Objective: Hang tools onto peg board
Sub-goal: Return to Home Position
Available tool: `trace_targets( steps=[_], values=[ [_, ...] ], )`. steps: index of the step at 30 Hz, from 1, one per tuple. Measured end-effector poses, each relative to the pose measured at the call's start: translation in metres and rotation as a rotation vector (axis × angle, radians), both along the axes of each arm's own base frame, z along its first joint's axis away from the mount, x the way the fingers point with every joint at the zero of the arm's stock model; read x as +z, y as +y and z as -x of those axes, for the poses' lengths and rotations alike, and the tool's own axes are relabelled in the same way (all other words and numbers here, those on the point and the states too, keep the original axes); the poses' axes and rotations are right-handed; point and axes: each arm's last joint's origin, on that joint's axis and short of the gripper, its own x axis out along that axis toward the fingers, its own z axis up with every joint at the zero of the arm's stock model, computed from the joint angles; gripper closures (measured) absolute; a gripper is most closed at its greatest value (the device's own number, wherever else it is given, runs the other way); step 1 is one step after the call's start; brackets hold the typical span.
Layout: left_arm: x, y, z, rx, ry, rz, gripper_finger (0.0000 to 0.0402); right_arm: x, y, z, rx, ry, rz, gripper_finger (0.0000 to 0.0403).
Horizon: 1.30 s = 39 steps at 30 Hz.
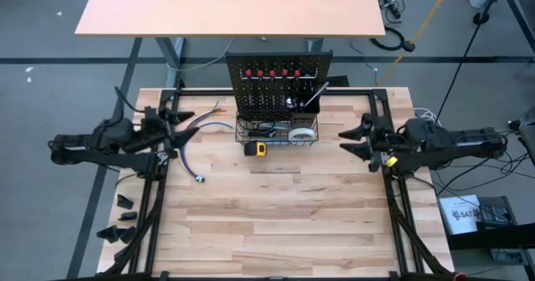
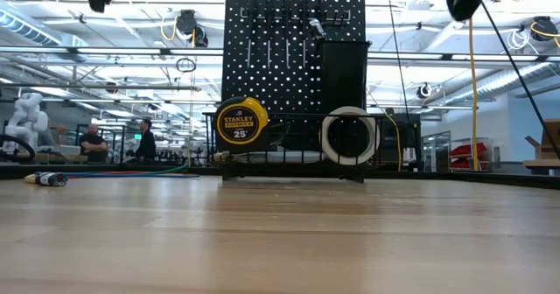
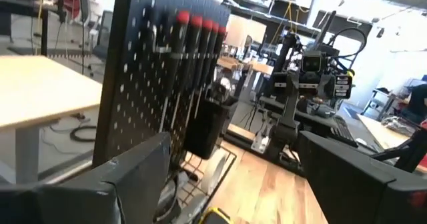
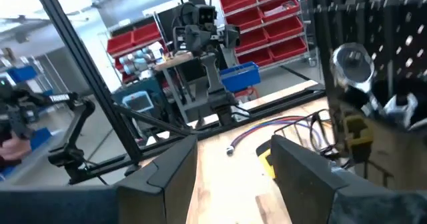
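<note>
High view has left pincer (image 1: 175, 133) and right pincer (image 1: 349, 143) both released, empty, flanking the peg board (image 1: 251, 97). Any risk?
— Tape measure (image 2: 241, 123) sits at the wire basket's (image 2: 297, 158) front, clipped or leaning, I can't tell. A jolt might drop it.
And the cable (image 1: 194, 171)?
— Loose on the surface (image 1: 276, 222) beside the left pincer. I think a careless retreat could snag it.
</note>
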Motion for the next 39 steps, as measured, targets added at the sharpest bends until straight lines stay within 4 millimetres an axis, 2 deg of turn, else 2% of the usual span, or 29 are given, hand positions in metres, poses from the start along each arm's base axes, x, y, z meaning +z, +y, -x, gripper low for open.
trace_targets(
  steps=[13, 17, 26, 39],
  values=[
    [-0.054, -0.002, -0.015, -0.047, 0.002, 0.058, 0.0075, -0.075, 0.003, -0.01, 0.054, -0.049, -0.106, 0.0218],
    [-0.066, -0.002, -0.016, -0.045, 0.019, 0.084, 0.0075, -0.09, 0.002, -0.007, 0.059, -0.064, -0.129, 0.0218],
    [-0.098, -0.003, -0.022, -0.047, -0.026, 0.129, 0.0075, -0.106, 0.001, 0.001, 0.055, -0.073, -0.113, 0.0218],
    [-0.129, -0.002, -0.025, -0.035, -0.018, 0.153, 0.0075, -0.129, 0.0, 0.006, 0.052, -0.05, -0.12, 0.0218]
  ],
)
